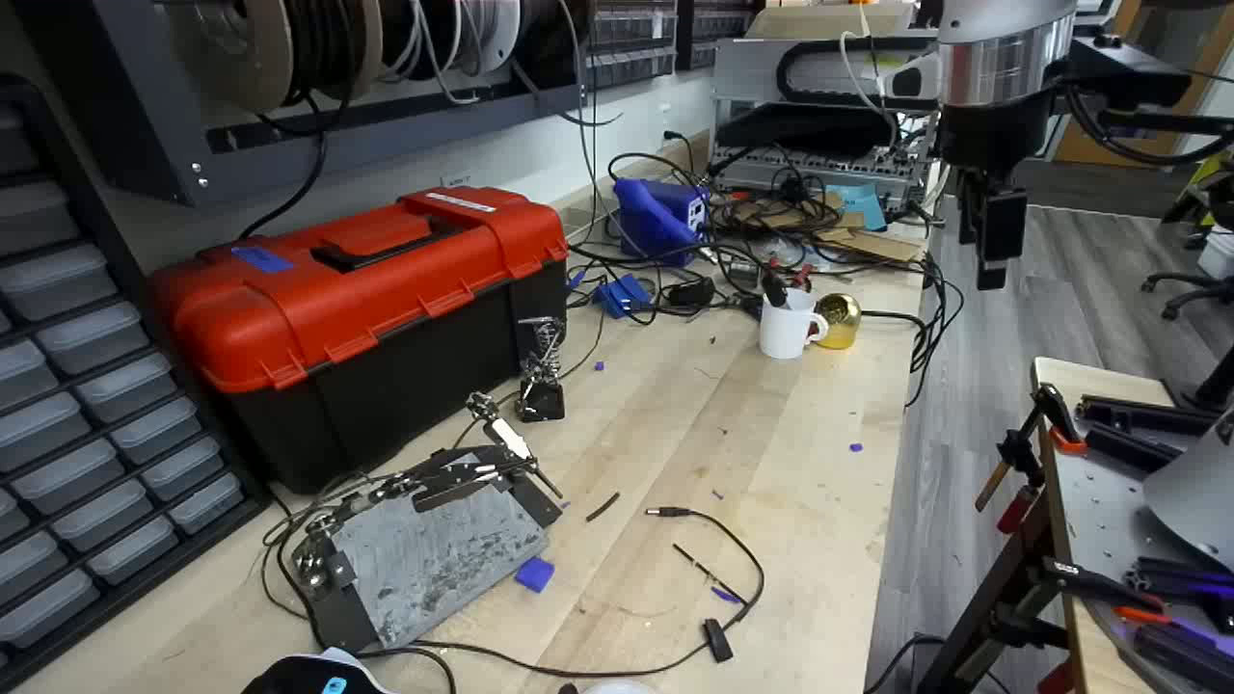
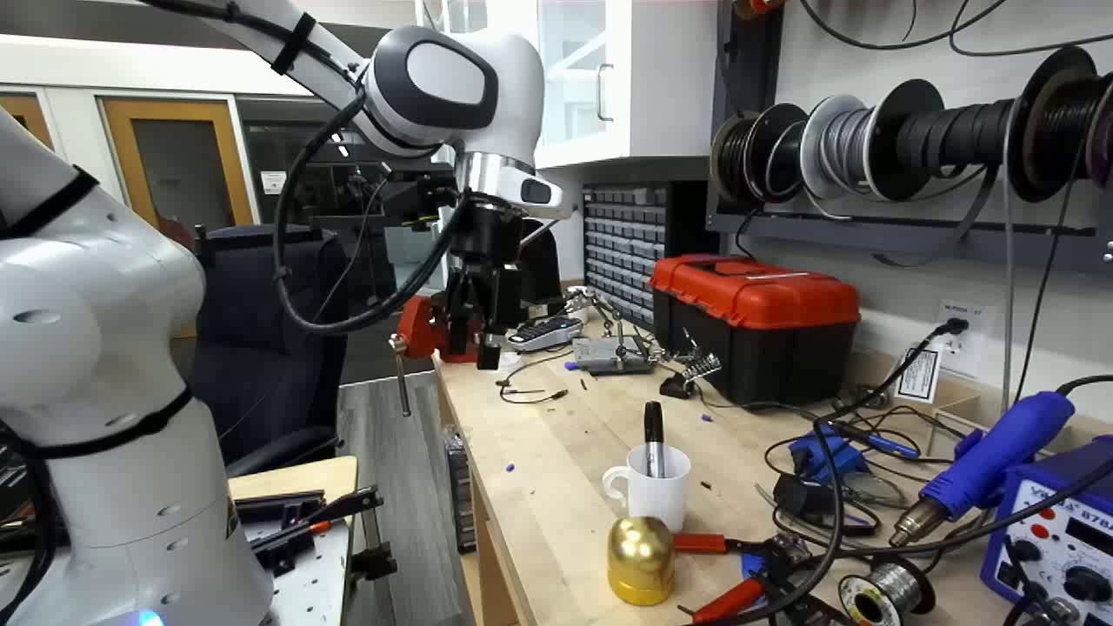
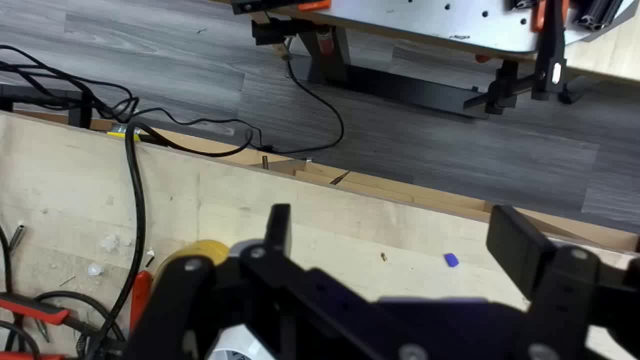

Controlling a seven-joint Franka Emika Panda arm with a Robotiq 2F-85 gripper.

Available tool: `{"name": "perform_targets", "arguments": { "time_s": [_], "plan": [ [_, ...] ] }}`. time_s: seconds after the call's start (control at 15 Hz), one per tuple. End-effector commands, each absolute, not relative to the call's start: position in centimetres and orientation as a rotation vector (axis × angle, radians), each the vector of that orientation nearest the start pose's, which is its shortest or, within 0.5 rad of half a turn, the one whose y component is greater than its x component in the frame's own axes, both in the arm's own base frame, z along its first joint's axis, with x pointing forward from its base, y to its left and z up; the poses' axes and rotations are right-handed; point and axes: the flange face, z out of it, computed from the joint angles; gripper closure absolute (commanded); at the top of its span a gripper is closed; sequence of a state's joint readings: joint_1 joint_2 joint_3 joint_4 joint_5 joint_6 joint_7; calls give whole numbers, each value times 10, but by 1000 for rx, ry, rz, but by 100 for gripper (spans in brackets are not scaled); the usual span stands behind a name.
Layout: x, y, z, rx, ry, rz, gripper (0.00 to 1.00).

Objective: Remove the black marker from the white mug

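Note:
The white mug [image 1: 786,330] [image 2: 658,502] stands upright on the wooden workbench in both exterior views. The black marker [image 2: 654,424] stands in it, leaning on the rim, with its black cap end sticking up; its dark end also shows in an exterior view [image 1: 774,289]. In the wrist view a bit of the mug [image 3: 239,341] shows at the bottom edge, mostly hidden behind the gripper; the marker cannot be made out there. My gripper [image 1: 991,246] [image 2: 474,343] [image 3: 392,240] is open and empty, pointing down. It hangs higher than the mug, by the bench's floor-side edge.
A gold dome-shaped object [image 1: 841,323] [image 2: 641,561] stands close beside the mug. Red-handled pliers [image 2: 700,544], black cables [image 1: 791,217] and a blue soldering station [image 1: 665,217] lie near it. A red toolbox [image 1: 386,280] stands by the wall. A purple scrap [image 3: 451,259] lies on the bench.

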State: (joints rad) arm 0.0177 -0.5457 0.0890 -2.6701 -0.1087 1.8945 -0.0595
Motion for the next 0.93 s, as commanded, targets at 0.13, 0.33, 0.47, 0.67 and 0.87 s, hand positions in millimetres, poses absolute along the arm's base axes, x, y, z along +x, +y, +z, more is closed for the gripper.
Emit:
{"name": "perform_targets", "arguments": {
  "time_s": [0.13,0.33,0.47,0.67,0.87],
  "plan": [
    [337,27,391,-3252,-317,379,0],
    [337,27,391,-3252,-317,379,0],
    [337,27,391,-3252,-317,379,0],
    [343,21,397,-3242,-303,358,0],
    [356,16,409,-3234,-310,324,0]
  ]
}}
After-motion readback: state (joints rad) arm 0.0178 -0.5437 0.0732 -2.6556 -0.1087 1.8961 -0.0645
